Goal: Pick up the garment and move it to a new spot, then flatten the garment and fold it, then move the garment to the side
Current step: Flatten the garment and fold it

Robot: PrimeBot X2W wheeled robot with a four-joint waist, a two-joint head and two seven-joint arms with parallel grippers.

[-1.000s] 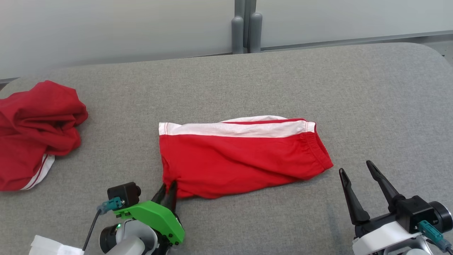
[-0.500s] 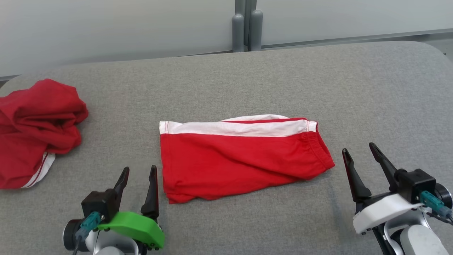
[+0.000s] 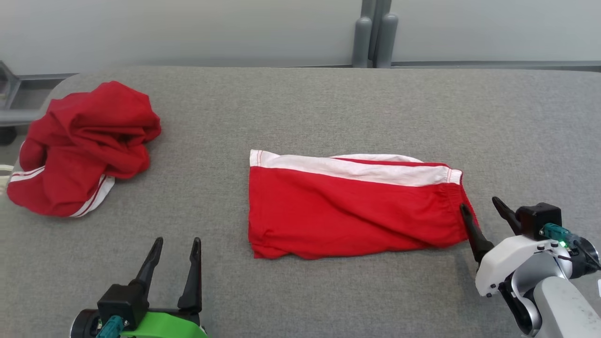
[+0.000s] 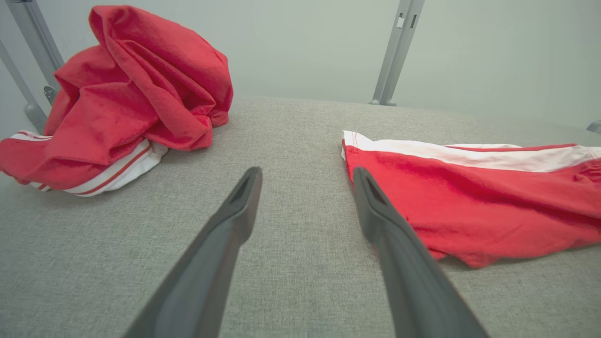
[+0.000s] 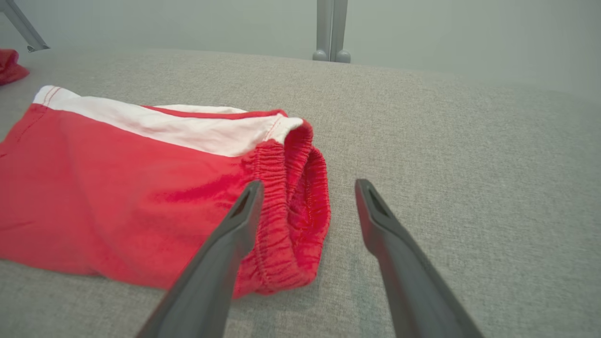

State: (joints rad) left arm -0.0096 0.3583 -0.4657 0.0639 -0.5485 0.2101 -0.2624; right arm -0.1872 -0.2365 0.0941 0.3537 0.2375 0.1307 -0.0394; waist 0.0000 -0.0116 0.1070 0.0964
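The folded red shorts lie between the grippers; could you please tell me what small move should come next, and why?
Probably lower the right gripper and close its jaws on the waistband: they stand open astride its edge, holding nothing.

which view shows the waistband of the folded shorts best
Right wrist view: the waistband is close, its gathers plain. Head view shows it small at the folded shorts' right end; left wrist view catches a sliver.
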